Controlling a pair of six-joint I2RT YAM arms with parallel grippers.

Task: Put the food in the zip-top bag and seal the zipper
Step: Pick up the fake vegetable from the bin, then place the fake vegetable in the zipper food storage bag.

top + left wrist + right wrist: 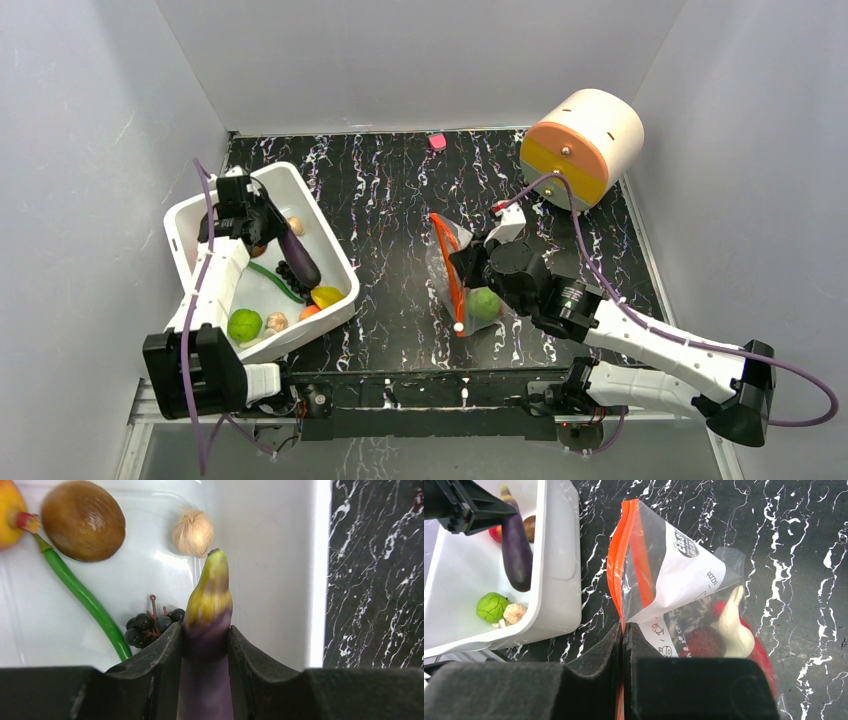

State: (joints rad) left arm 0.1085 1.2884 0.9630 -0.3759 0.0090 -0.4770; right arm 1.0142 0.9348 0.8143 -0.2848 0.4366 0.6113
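Left gripper [206, 640] pinches eggplant [210, 600] lengthwise, stem forward.

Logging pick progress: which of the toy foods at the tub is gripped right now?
The purple eggplant, clamped between the left gripper's fingers over the white tub. The grapes, the garlic and the rest lie loose on the tub floor.

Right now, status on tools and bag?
Left tool shut on eggplant, over white tub. Right tool shut on zipper, zip-top bag open. Green fruit inside.
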